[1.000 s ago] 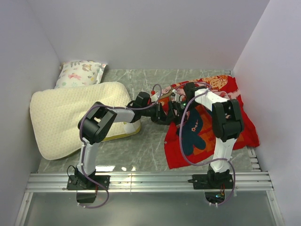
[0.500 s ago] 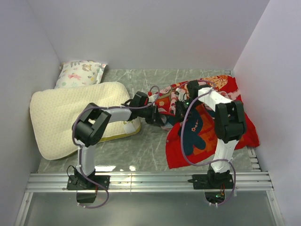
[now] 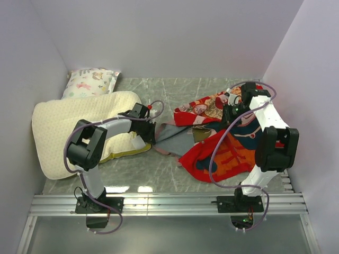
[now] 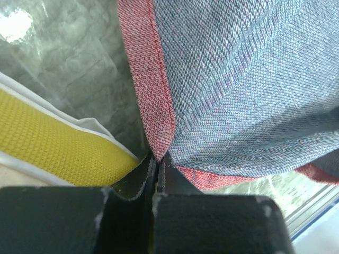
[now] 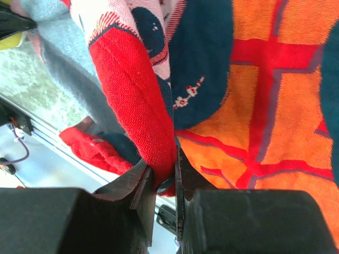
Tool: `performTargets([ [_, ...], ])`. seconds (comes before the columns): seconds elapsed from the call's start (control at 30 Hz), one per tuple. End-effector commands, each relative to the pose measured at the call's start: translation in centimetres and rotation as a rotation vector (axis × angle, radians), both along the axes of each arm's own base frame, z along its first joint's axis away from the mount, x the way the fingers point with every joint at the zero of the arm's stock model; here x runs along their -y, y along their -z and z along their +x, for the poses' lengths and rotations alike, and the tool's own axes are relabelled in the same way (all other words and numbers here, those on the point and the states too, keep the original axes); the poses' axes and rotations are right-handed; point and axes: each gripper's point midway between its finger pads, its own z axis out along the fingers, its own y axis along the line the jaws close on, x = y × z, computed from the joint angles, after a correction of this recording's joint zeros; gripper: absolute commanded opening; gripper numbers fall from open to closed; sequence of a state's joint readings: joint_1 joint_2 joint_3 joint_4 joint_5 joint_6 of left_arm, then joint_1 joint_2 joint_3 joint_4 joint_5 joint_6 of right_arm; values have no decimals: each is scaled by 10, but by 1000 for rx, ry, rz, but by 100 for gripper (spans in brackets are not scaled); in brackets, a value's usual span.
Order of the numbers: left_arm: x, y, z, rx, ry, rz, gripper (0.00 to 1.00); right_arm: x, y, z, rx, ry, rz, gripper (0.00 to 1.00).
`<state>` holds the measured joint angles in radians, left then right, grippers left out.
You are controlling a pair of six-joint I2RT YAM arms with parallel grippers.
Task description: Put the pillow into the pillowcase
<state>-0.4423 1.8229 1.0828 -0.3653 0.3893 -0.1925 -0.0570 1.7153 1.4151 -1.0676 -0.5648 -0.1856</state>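
Note:
The cream quilted pillow [image 3: 79, 127] lies at the left, its yellow edge band [image 4: 53, 143] right beside my left gripper. The red pillowcase [image 3: 217, 145] is stretched across the middle of the table between both grippers, with its dull grey-pink reverse [image 4: 238, 79] showing. My left gripper [image 3: 150, 133] is shut on the red hem [image 4: 151, 90] at the pillowcase's left corner, next to the pillow's near end. My right gripper [image 3: 231, 110] holds the pillowcase raised at the back right, its jaws [image 5: 163, 172] shut on a thick red fold [image 5: 135, 90].
A white animal-print pillow [image 3: 90, 82] sits in the back left corner. White walls close the left, back and right sides. A metal rail [image 3: 169, 203] runs along the near edge by the arm bases.
My right gripper has shut on the pillowcase and lifted it back and right. My left gripper has pulled its corner left to the pillow, spreading the case out.

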Motion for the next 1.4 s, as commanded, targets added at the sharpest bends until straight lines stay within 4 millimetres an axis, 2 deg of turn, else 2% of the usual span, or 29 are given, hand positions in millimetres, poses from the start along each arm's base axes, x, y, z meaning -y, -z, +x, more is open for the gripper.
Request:
performTargets([
  [0.0,-53,19,-19,-31,16,215,0,5,-10,2,37,4,-23,0],
  [0.1,-54,15,-19,-15,13,214,1,8,-18,7,55,28,-13,0],
  [0.2,-56,15,-21,-13,21,218,0,5,-48,11,100,33,81,0],
  [0.23,-56,15,-21,-5,25,217,1,5,-66,20,142,32,104,0],
  [0.33,-47,5,-19,30,60,161,1,-20,-103,20,183,-16,232,0],
  [0.37,-35,-4,-22,29,95,92,1,-28,-106,19,184,-31,251,0],
  [0.4,-23,-24,-18,66,124,21,4,-38,-107,15,179,-59,269,0],
  [0.43,-15,-38,-19,97,183,-28,16,-45,-98,9,149,-82,277,0],
  [0.47,-1,-59,-24,107,233,-121,22,-57,-91,2,127,-118,281,0],
  [0.5,6,-89,-16,188,266,-161,32,-71,-83,-3,116,-154,283,0],
  [0.53,7,-103,-22,185,293,-178,63,-76,-65,-12,67,-163,276,0],
  [0.57,8,-118,-23,205,323,-202,90,-86,-57,-19,50,-194,270,0],
  [0.6,12,-147,-22,255,367,-245,99,-90,-51,-18,55,-199,267,0],
  [0.67,2,-165,-22,293,390,-207,99,-93,-36,-22,30,-196,249,0],
  [0.7,-8,-186,-10,380,406,-186,99,-96,-34,-22,30,-197,252,0],
  [0.73,-17,-192,-5,407,404,-164,99,-97,-31,-22,22,-194,250,0],
  [0.77,-29,-192,-4,402,399,-134,99,-96,-29,-21,23,-189,240,0],
  [0.8,-48,-194,9,448,402,-84,99,-96,-28,-18,26,-182,237,0],
  [0.87,-77,-183,15,433,409,9,99,-95,-26,-16,30,-178,226,0],
  [0.93,-116,-160,23,405,422,142,99,-95,-23,-14,26,-176,219,0],
  [1.03,-151,-133,29,421,468,283,99,-96,-16,-15,14,-173,218,0],
  [1.1,-156,-117,26,421,534,314,99,-96,-14,-14,13,-167,222,0],
  [1.17,-161,-110,37,443,537,364,99,-96,-9,-14,-3,-165,220,0],
  [1.2,-163,-94,39,419,546,387,99,-96,-7,-14,-7,-164,218,0],
  [1.23,-165,-90,54,461,540,413,99,-95,-6,-14,-9,-160,217,0],
  [1.33,-181,-56,66,441,548,508,99,-96,-4,-14,-18,-160,217,0],
  [1.37,-184,-51,79,484,532,541,99,-95,-4,-13,-15,-161,214,0],
])
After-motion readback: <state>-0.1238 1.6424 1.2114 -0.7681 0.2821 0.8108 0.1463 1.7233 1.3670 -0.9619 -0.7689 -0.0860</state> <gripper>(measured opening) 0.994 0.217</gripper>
